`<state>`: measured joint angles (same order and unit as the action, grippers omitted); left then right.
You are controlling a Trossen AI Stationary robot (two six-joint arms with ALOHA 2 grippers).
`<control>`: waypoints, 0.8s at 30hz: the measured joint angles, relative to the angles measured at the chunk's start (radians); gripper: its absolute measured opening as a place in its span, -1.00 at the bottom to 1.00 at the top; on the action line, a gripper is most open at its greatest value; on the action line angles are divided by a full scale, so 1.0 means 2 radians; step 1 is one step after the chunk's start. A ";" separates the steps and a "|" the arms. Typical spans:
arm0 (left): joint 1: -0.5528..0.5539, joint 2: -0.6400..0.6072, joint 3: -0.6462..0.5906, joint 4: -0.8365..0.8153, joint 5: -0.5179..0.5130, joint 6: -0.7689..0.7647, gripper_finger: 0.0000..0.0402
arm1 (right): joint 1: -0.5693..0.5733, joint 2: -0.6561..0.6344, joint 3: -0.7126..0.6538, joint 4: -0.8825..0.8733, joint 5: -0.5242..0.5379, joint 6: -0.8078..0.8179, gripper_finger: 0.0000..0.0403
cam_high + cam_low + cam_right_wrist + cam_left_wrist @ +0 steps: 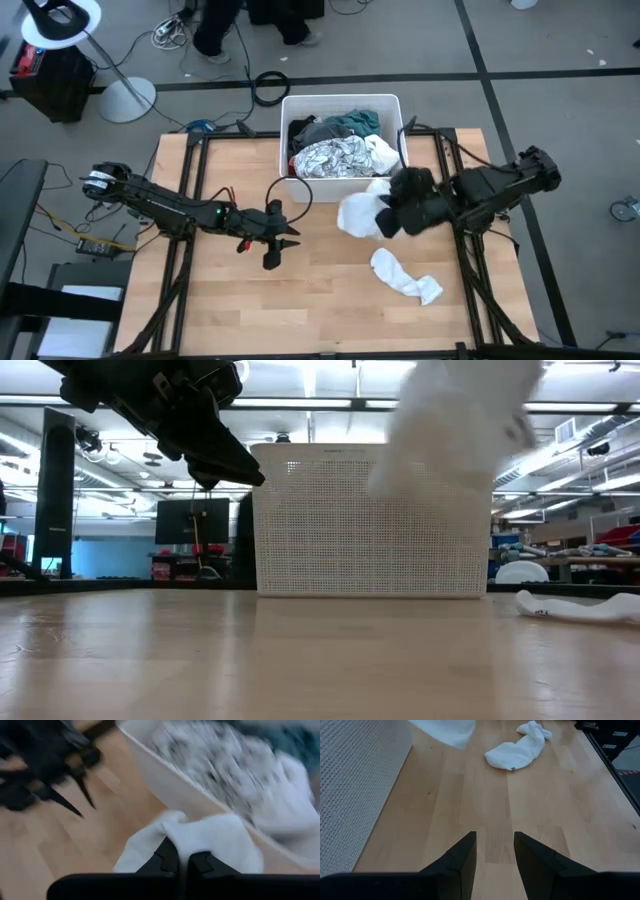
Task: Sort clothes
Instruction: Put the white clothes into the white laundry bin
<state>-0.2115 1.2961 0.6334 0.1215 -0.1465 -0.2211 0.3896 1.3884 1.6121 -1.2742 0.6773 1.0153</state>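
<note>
My right hand (385,222) is clamped on a white garment (360,213), lifted over the desk (330,300) just beside the white bin (343,103); bin holds teal, patterned and white clothes (340,145); white sock (405,278) lies on desk; my left hand (278,243) hovers parted, holding nothing.

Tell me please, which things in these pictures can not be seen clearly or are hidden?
- Held white cloth: right wrist view is motion-blurred; its type is unclear. The right end effector is shut on it.
- Same cloth, low view: top cut off by the picture's edge.
- Bin contents: hidden in the low view by its wall; lower layers are covered in the high view.
- Left end effector, open: wrist view shows fingers only.
- White sock: markings too small.
</note>
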 joint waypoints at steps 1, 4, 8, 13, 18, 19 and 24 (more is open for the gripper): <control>0.000 0.000 0.000 0.000 0.000 0.000 -0.32 | -0.009 0.000 0.004 0.025 0.000 -0.028 -1.00; 0.000 0.000 0.000 0.000 0.000 0.000 -0.32 | -0.036 0.000 0.013 0.097 0.000 -0.113 -1.00; 0.000 0.000 0.000 0.000 0.000 0.000 -0.32 | -0.072 0.000 0.021 0.182 -0.012 -0.202 -1.00; 0.000 0.000 0.000 0.000 0.000 0.000 -0.32 | -0.121 0.000 0.021 0.259 -0.026 -0.274 -1.00; 0.000 0.000 0.000 0.000 0.000 0.002 -0.32 | -0.180 0.000 0.021 0.290 -0.054 -0.305 -1.00; 0.000 0.000 0.000 0.000 0.000 0.002 -0.32 | -0.192 0.000 0.021 0.294 -0.059 -0.310 -1.00; 0.000 0.000 0.000 -0.003 0.000 0.003 -0.32 | -0.249 0.000 0.021 0.308 -0.076 -0.334 -1.00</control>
<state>-0.2115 1.2961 0.6334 0.1153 -0.1467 -0.2153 -0.1089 1.3888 1.6543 -0.6577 0.5257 0.3480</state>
